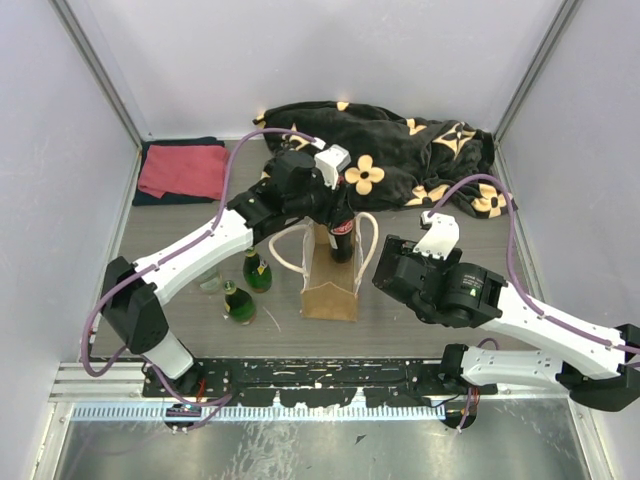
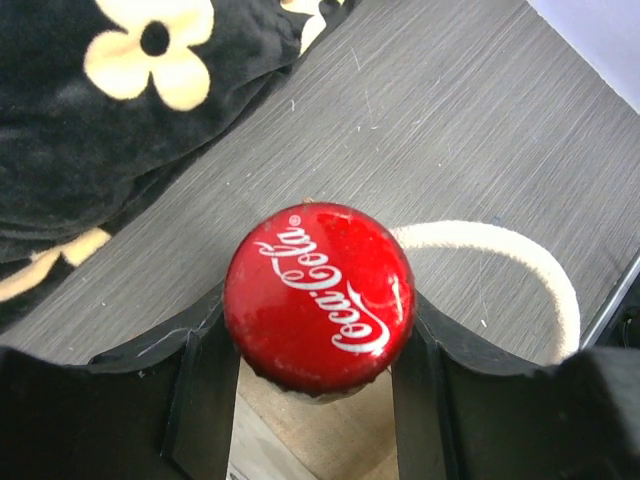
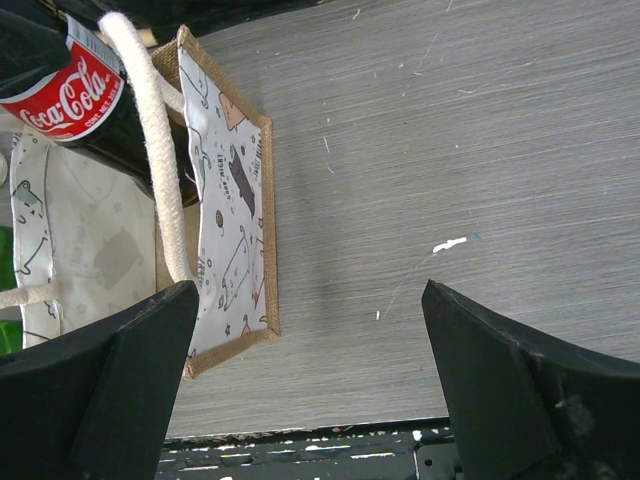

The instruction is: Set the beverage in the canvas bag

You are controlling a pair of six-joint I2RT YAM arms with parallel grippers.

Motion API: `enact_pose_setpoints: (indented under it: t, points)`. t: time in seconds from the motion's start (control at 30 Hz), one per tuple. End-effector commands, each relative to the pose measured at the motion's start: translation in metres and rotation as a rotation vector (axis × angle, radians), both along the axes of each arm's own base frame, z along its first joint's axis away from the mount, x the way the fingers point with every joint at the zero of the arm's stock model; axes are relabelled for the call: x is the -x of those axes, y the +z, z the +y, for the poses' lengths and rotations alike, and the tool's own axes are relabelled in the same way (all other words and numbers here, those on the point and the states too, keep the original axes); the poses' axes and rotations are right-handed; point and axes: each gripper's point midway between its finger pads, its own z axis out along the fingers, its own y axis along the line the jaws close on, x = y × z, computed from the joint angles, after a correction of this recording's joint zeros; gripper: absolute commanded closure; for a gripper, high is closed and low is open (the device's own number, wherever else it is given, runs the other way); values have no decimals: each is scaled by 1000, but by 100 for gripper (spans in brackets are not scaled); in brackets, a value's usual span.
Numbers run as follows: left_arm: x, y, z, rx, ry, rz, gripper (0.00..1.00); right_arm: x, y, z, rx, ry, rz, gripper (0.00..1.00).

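The beverage is a dark Coca-Cola bottle [image 1: 342, 240] with a red cap [image 2: 318, 295]. My left gripper [image 1: 335, 208] is shut on its neck just under the cap, fingers [image 2: 200, 390] on both sides. The bottle stands upright with its lower part inside the mouth of the canvas bag [image 1: 330, 288], a tan tote with white rope handles [image 2: 500, 245]. The right wrist view shows the bag's printed side [image 3: 230, 200] and the bottle's label [image 3: 70, 95]. My right gripper [image 1: 388, 268] is open and empty just right of the bag, well above the table [image 3: 310, 340].
Two green bottles [image 1: 258, 270] [image 1: 238, 303] and a clear one [image 1: 210, 282] stand left of the bag. A black flower-patterned blanket [image 1: 400, 150] lies at the back. A red towel [image 1: 182, 170] lies at the back left. White walls close in the sides.
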Motion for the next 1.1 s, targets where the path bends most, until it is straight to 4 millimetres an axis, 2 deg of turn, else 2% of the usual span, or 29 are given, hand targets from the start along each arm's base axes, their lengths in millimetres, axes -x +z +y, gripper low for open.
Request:
enact_pose_setpoints:
  t: [0.0,0.37,0.73,1.07]
  points:
    - [-12,62,-24,193,-8,-148,100,-7,14,4,-46,-26,-56,0]
    - [-22,33,-35,177,15,-140,100,-4,6,9,-76,-14,-32,0]
    - [-29,8,-35,143,32,-152,100,-4,4,12,-88,-10,-32,0]
    - [-25,-20,-42,101,28,-148,100,-4,2,11,-102,-8,-38,0]
